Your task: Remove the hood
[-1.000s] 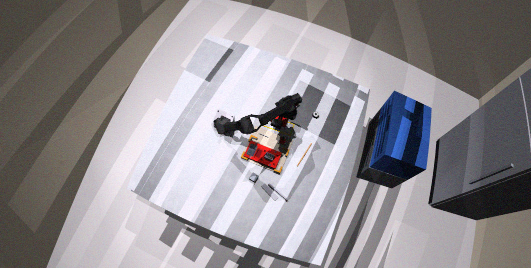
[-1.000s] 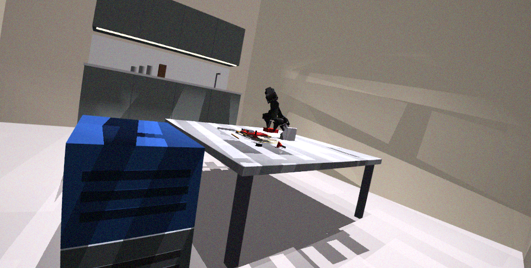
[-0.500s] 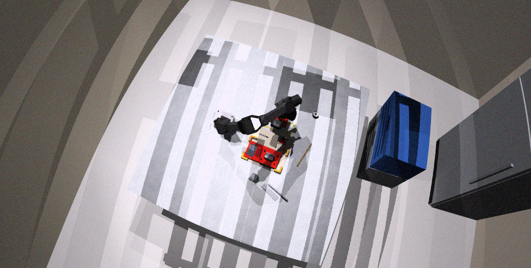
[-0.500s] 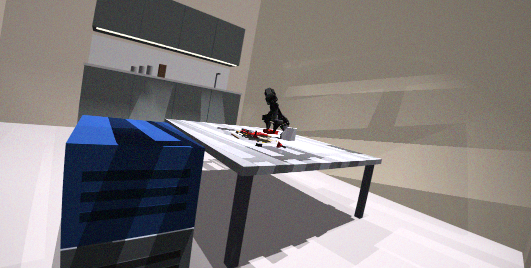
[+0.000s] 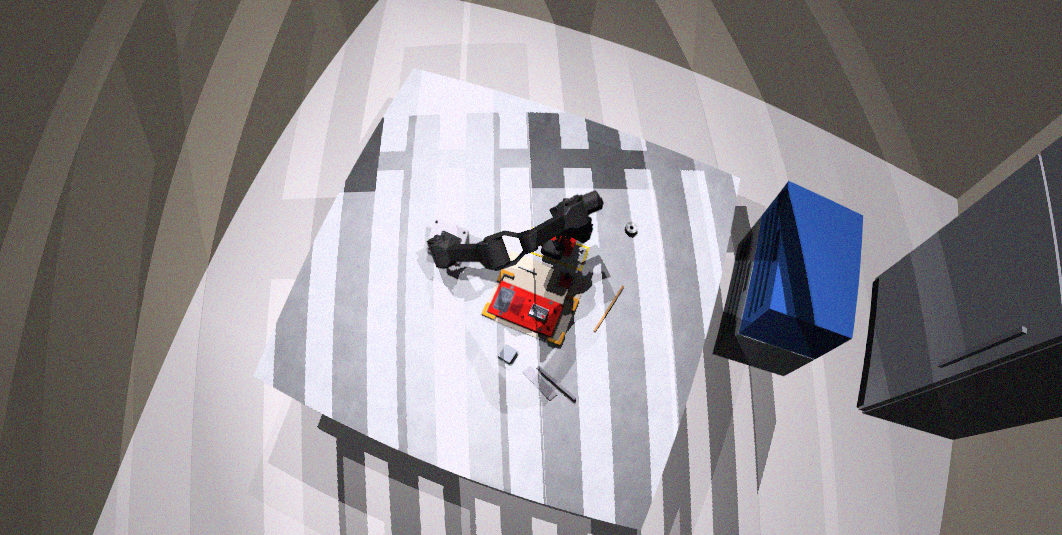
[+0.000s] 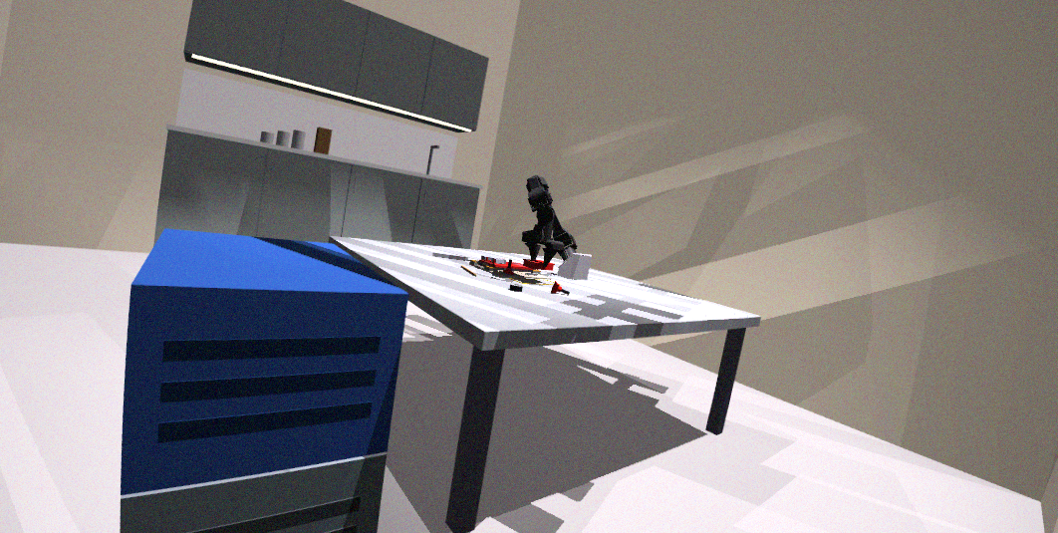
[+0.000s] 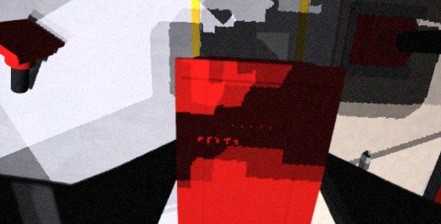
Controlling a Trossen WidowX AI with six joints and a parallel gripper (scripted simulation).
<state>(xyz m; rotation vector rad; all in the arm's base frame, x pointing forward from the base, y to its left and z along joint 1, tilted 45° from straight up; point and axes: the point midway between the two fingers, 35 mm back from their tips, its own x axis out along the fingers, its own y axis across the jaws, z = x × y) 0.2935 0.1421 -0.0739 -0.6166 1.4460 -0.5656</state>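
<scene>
The black parallel-jaw gripper [image 7: 250,184] is clenched on the flat red rectangular toy-car hood [image 7: 255,138], which fills the middle of the wrist view and juts away from the fingers toward 12 o'clock. The dark fingers flank the panel at 8 and 4 o'clock. Past the hood's far edge, at 12 o'clock, lies the yellow-outlined square marked area [image 7: 195,25] on the grey-and-white striped table [image 7: 104,79]. A small red-topped part on a dark peg [image 7: 22,54] stands at 10 o'clock, well apart.
</scene>
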